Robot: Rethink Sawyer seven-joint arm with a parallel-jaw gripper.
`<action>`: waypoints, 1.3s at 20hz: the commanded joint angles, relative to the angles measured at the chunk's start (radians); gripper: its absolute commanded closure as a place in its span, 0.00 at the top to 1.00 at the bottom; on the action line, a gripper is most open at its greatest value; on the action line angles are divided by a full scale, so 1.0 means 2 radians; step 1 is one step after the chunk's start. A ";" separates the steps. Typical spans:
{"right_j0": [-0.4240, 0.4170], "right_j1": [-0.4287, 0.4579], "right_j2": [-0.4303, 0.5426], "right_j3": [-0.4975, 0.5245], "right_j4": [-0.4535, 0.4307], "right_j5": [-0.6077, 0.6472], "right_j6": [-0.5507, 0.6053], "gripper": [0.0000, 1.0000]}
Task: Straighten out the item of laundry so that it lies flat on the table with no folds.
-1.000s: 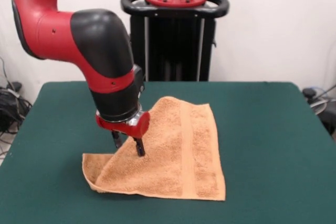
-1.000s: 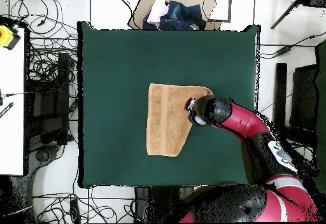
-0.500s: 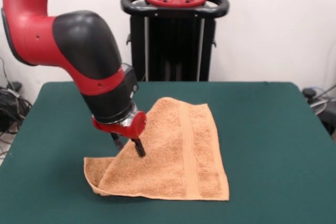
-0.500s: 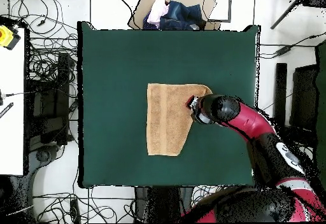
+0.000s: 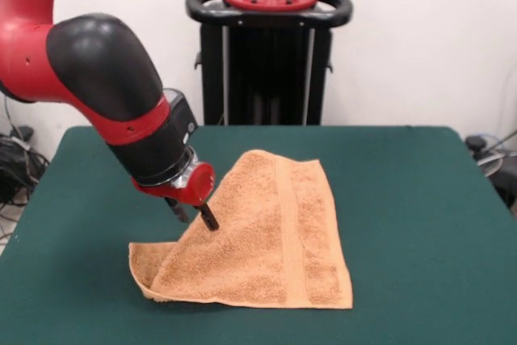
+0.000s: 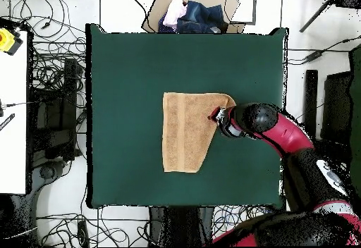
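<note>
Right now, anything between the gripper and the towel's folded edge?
Nothing. In the front view the gripper sits right at the slanted folded edge of the towel, with only bare green table beside it. The overhead view agrees.

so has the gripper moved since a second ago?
Yes. The gripper has shifted toward the picture's left and up, still at the towel's folded slope, judged against the pedestal.
</note>
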 commanded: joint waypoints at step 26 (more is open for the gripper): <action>0.006 -0.024 -0.016 -0.051 -0.076 0.033 -0.032 1.00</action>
